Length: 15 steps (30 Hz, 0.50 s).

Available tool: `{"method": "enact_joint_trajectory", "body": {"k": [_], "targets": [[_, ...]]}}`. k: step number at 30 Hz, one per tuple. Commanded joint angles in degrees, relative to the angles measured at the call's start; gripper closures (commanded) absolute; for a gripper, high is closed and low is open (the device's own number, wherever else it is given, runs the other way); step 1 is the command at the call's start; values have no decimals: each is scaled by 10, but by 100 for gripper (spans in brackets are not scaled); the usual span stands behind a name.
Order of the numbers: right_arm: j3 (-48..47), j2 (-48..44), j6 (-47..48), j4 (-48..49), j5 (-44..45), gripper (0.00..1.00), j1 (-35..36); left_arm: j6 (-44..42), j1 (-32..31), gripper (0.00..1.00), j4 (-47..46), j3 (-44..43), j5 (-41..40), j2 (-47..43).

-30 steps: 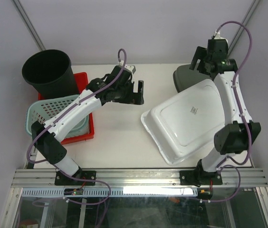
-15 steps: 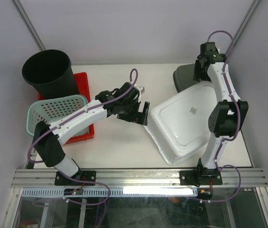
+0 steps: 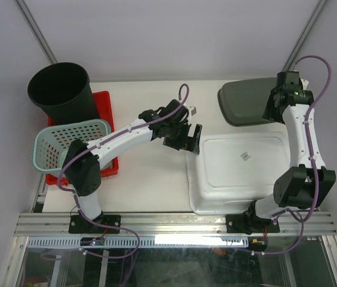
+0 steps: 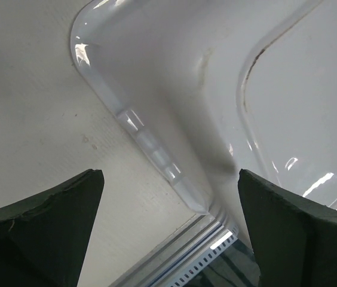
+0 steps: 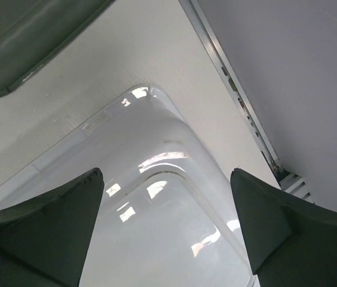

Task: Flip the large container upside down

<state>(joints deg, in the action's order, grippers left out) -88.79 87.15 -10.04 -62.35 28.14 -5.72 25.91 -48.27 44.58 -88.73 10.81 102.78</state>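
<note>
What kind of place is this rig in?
Looks like a robot lab test cell: bare white table boxed by plain panels, aluminium mounting rail, staged props like the black bucket and teal basket.

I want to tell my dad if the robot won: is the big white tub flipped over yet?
Done, it seems: the large white plastic container lies bottom-up on the table, label sticker facing up. In hand: nothing. The left gripper is open at its far left corner, and the right gripper is open near its far right corner, by the grey lid. Left: probably just pulling the arms away.
</note>
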Motion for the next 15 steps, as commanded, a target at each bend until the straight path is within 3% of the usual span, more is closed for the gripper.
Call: {"method": "enact_joint_trajectory", "body": {"k": [1,11,15], "targets": [[-17,-57,-24,15,-35,9,-4,-11,3,1,-29,-25,35,-13],[43,-198,-80,103,-171,9,-3,10,2,1,-20,33,93,-28],[120,-281,-138,156,-220,9,-3,10,-1,1,-55,-16,146,25]]}}
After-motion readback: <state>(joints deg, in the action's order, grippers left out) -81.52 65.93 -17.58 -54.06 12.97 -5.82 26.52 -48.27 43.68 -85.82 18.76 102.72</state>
